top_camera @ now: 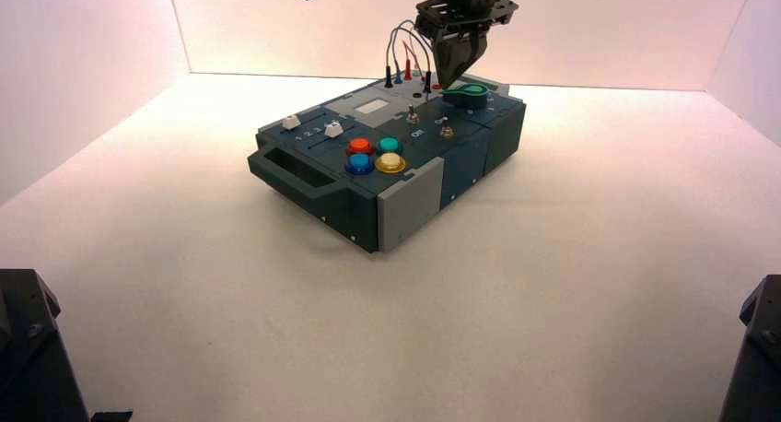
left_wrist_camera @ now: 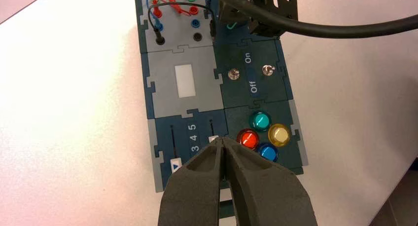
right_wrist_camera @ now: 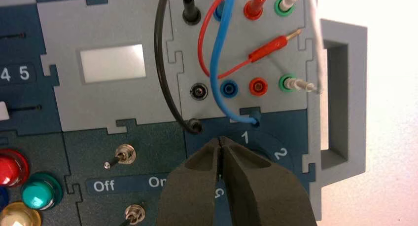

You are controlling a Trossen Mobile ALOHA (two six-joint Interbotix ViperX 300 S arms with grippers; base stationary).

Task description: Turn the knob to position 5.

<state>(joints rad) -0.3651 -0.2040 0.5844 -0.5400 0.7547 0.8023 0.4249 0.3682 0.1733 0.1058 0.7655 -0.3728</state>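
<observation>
The right gripper (top_camera: 443,84), its 2 fingers drawn together, reaches down beside the glossy green knob (top_camera: 469,94) on a wired control box (top_camera: 402,210). The knob sits near 1 o'clock on the box as seen from the high view, on a dark blue panel; whether the fingertips touch it, the pictures do not tell. The right wrist view shows the numerals 1 and 2 printed on the panel, while the gripper hides most of the knob.

The left gripper (left_wrist_camera: 223,139), its 2 fingers also together, hangs above the box; its arm shows at 11 o'clock in the high view.

Black, blue, red and white wires (right_wrist_camera: 221,43) rise at 12 o'clock on the box, among coloured sockets. A red plug (right_wrist_camera: 267,49) with a bare metal tip lies over that grey panel. 2 metal toggle switches (right_wrist_camera: 125,154) (right_wrist_camera: 134,214) stand between the knob and 4 push buttons (top_camera: 375,155), red, teal-green, blue and yellow, clustered near 6 o'clock. 2 white-capped sliders (top_camera: 291,122) (top_camera: 333,129) line the box toward 9 o'clock, and a pale rectangular window (top_camera: 372,106) sits near 11 o'clock.
</observation>
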